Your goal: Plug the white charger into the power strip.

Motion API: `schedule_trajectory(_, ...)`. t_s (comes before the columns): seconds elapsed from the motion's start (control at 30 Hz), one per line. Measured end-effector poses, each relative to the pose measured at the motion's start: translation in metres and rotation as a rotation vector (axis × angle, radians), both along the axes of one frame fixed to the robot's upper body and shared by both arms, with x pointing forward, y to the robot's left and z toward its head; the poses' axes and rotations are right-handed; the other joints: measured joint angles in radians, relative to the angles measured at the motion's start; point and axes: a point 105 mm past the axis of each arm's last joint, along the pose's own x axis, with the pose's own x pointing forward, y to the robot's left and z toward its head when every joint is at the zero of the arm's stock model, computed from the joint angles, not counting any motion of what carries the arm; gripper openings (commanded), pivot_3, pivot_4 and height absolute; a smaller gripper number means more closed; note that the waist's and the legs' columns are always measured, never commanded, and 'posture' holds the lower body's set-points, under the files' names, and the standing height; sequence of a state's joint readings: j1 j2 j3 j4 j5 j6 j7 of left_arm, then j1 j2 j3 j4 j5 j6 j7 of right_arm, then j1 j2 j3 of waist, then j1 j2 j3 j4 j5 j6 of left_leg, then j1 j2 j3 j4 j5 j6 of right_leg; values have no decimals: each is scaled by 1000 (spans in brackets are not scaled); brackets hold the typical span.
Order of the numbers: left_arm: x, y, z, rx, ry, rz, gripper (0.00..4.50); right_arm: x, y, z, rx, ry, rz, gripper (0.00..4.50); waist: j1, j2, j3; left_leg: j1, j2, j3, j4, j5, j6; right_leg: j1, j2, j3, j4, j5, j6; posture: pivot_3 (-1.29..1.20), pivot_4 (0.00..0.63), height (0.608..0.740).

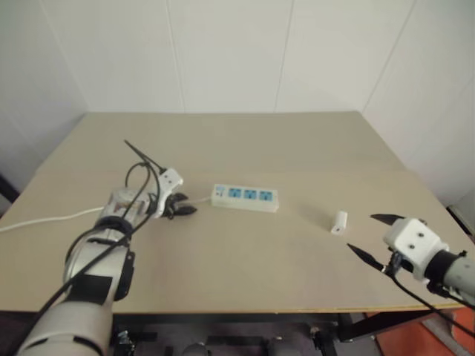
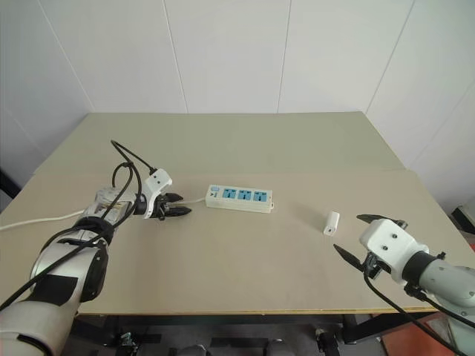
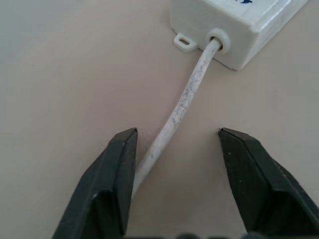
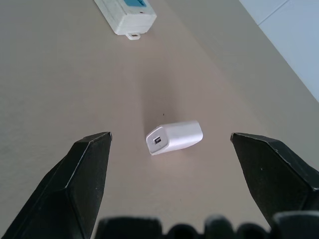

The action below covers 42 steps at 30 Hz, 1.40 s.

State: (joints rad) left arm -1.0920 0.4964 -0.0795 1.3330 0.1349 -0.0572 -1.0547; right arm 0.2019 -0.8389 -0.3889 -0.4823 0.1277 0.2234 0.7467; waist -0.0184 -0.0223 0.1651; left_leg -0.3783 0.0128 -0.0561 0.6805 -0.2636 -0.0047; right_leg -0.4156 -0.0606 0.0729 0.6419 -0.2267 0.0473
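Both fingers' sets parted: left wrist cam shows cord (image 3: 184,99) between, maybe brushing one; right face charger (image 4: 175,137).

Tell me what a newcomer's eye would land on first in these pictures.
First, the power strip with three blue socket faces, lying mid-table. Its white cord runs off its left end, and the left tool sits low there, its black fingers apart on either side of the cord. To the strip's right the white charger lies alone, unplugged, with the right tool wide open just short of it.
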Motion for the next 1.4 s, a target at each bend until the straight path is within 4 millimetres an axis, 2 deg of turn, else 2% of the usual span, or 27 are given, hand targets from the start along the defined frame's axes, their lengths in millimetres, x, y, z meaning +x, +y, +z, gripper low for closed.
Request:
schedule_trajectory(0.17,-2,-3,-2,39,25,-36,336,4,3,1,-15,-11,2,4500,-1,0,0,8,0,0,-2,0,0,8,0,0,-2,0,0,0,150,740)
schedule_trajectory(0.2,-3,-4,-3,49,29,-45,91,4,3,1,-18,-11,0,4500,-2,0,0,10,0,0,-2,0,0,11,0,0,-2,-1,1,0,150,740)
schedule_trajectory(0.23,-3,-4,-3,53,31,-49,27,4,2,0,-19,-11,-2,4500,-4,0,0,11,0,0,-2,0,0,12,0,0,-3,-3,4,0,150,740)
schedule_trajectory(0.43,-3,-6,2,46,7,-80,27,7,1,-5,-26,-1,-14,4500,-4,0,0,10,0,0,-2,0,0,11,0,0,-2,-1,2,0,150,740)
schedule_trajectory(0.53,-10,-18,6,-42,21,-155,27,7,2,-8,-27,3,-17,4500,-1,-1,0,7,0,0,-2,0,0,9,0,0,-3,-1,1,0,150,740)
schedule_trajectory(0.7,-44,-37,14,-171,26,-364,27,6,2,-14,-22,16,-26,4500,0,0,0,6,1,0,-2,0,0,8,0,0,-2,-1,1,0,150,740)
schedule_trajectory(0.9,-98,-48,7,-137,56,-305,27,6,-2,-20,-16,27,-48,4500,-2,0,0,8,2,0,-2,0,0,8,0,0,-1,-2,0,0,150,740)
schedule_trajectory(1.03,-120,-49,0,-113,82,-219,27,6,-3,-24,-14,37,-51,4500,1,0,0,9,2,0,-2,0,0,10,0,0,-2,-2,1,0,150,740)
schedule_trajectory(1.17,-126,-44,-9,-66,78,-199,1122,9,-3,-24,-18,30,-46,4500,1,0,0,10,2,0,-2,0,0,10,0,0,-2,-2,0,0,150,740)
schedule_trajectory(1.4,-118,-35,2,-21,-4,-275,3422,11,-3,-23,-26,26,-41,4500,1,0,0,9,2,0,-3,0,0,10,0,0,-3,-2,0,0,150,740)
